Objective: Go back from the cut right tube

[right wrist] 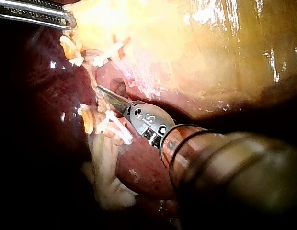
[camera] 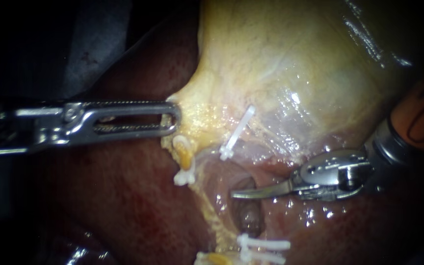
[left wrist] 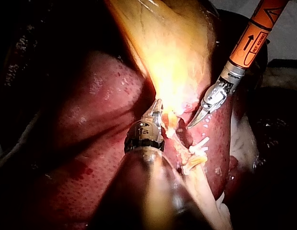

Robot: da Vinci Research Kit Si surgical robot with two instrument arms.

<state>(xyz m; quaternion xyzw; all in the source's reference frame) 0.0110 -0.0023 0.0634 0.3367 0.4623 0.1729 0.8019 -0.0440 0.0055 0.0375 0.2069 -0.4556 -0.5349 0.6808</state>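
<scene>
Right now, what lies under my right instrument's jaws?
Under the right instrument, its jaws shut, lies wet red liver with a dark hollow. The tissue directly beneath its wrist is bare.

The dark red liver (camera: 123,206) is the bed — the pale yellow gallbladder (camera: 295,64) lies on it.

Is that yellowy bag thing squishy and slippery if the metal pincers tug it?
Probably floppy: the gallbladder edge stretches into a point where my left instrument grips it. Likely slippery too, since its surface shines wet. Its skin looks thin and filmy, so a hard tug might tear it.
</scene>
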